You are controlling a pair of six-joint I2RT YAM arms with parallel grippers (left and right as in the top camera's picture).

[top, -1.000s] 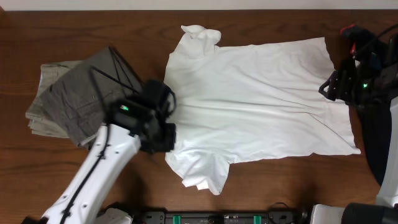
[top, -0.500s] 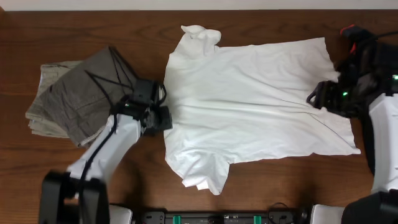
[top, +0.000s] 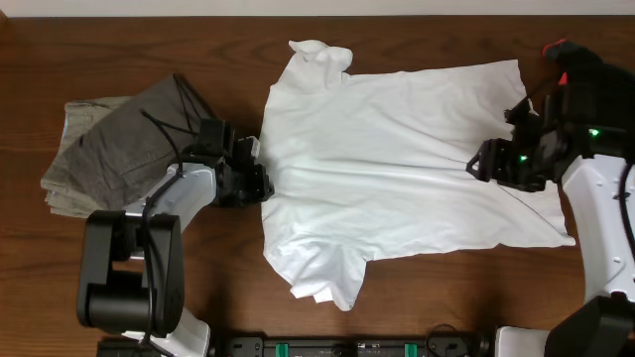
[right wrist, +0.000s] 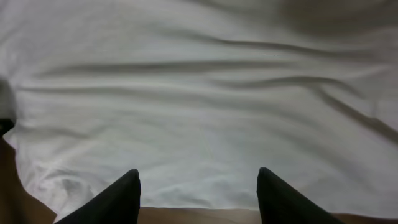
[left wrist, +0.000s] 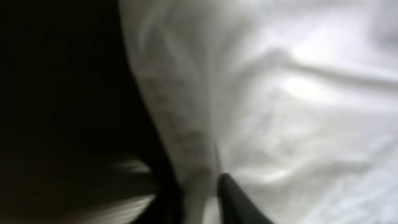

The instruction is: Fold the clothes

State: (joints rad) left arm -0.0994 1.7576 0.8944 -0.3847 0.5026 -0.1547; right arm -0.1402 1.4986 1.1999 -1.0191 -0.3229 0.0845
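The left hand [left wrist: 199, 200] was closed on the white T-shirt [top: 397, 169]. In its blurred wrist view a narrow strip of the cloth's edge stood between two dark fingertips [left wrist: 239, 200] set close together. From overhead, this hand sat at the 9 o'clock edge of the shirt, at about the middle of that side, where the neck would be. The neck itself was hidden under the hand. Just beside the arm, further towards 9 o'clock, lay a pile of grey-khaki trousers [top: 109, 159], loosely folded, with a darker grey layer on top.

The right hand [right wrist: 198, 199] was open, its two fingers wide apart with white cloth and a strip of brown wood showing between them. It hung over the shirt's 3 o'clock part, a little inside the hem.

The shirt lay flat on the brown wooden worktop [top: 149, 59], neck towards 9 o'clock and hem towards 3 o'clock. The hem ran as a fairly straight edge near the right arm's base. Bare wood showed as a strip along 12 o'clock, a wider band along 6 o'clock, and a gap between the shirt and the trousers.

The sleeve at 12 o'clock was bunched and partly turned over on itself. The sleeve at 6 o'clock lay spread out, pointing down. A long shallow crease ran across the middle of the body from 9 to 3 o'clock, with softer wrinkles around it.
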